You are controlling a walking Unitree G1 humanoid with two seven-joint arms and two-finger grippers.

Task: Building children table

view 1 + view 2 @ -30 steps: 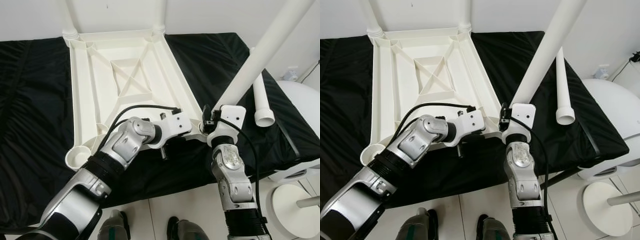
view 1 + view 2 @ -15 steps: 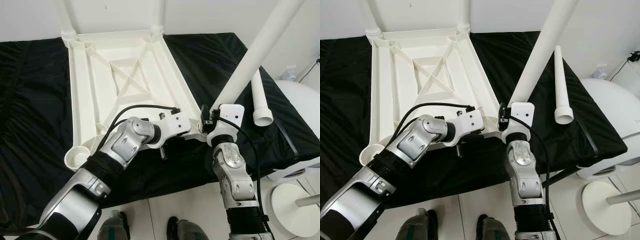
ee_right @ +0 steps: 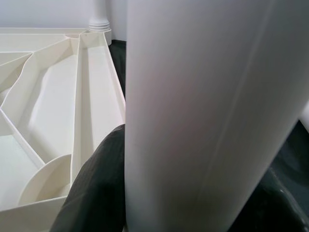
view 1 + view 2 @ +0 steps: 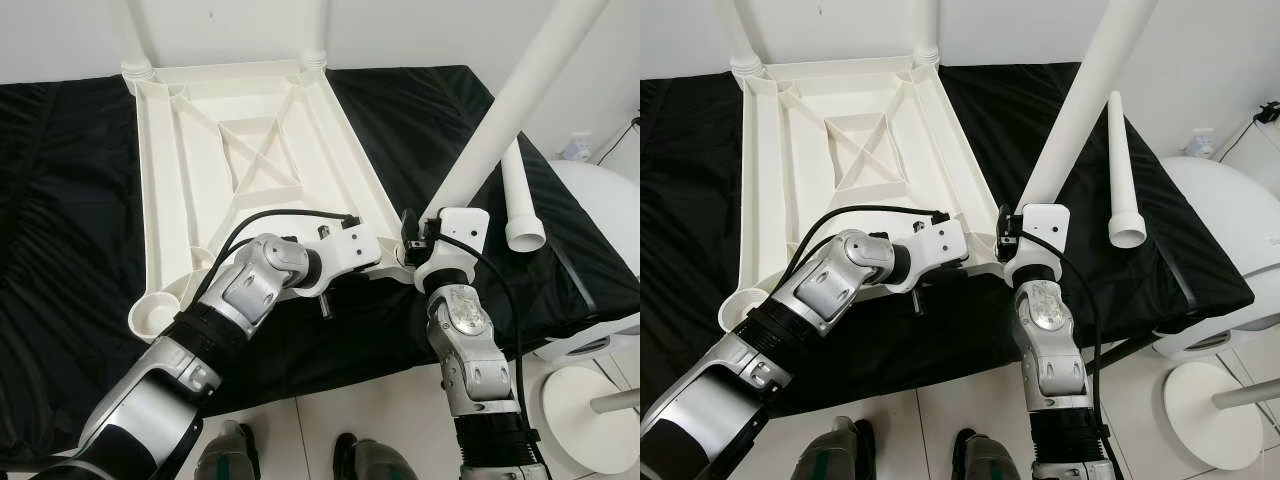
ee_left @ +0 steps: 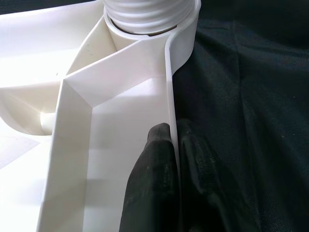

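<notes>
A white table top (image 4: 160,200) lies upside down on a black cloth (image 4: 60,200). White legs stand in its two far corners (image 4: 318,35). At the near right corner, my right gripper (image 3: 193,154) is shut on a third white leg (image 4: 500,120), which leans up to the right from that corner's socket (image 5: 145,14). My left gripper (image 5: 173,133) is shut on the table top's rim just beside that socket, one finger inside the rim and one outside. The near left corner socket (image 4: 150,317) holds no leg.
Another loose white leg (image 4: 520,195) lies on the cloth at the right. Past the cloth's right edge stand a rounded white object (image 4: 600,210) and a round white base (image 4: 585,410) on the tiled floor. My feet (image 4: 230,455) are at the near edge.
</notes>
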